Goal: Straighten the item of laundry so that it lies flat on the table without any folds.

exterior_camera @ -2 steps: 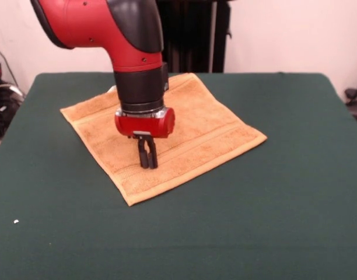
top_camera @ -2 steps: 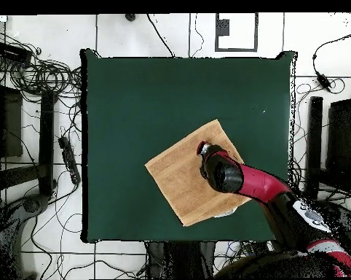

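Observation:
The item of laundry (exterior_camera @ -2 steps: 207,125), a golden-tan towel with woven band stripes, lies spread out as a diamond on the green table (exterior_camera @ -2 steps: 272,204). I see no fold in the part that shows. The red and black arm hides its far middle. My gripper (exterior_camera @ -2 steps: 147,165) points straight down over the towel's front-left part, fingers close together with nothing between them, tips at or just above the cloth. In the overhead view the towel (top_camera @ -2 steps: 178,179) lies toward the table's (top_camera @ -2 steps: 149,95) bottom-right, and the arm (top_camera @ -2 steps: 237,179) covers its right side and the gripper.
A small white speck (exterior_camera @ -2 steps: 16,221) lies on the table near the front-left edge. Green cloth surrounds the towel on all sides. In the overhead view, cables (top_camera @ -2 steps: 40,73) and dark stands (top_camera @ -2 steps: 317,138) lie on the floor around the table.

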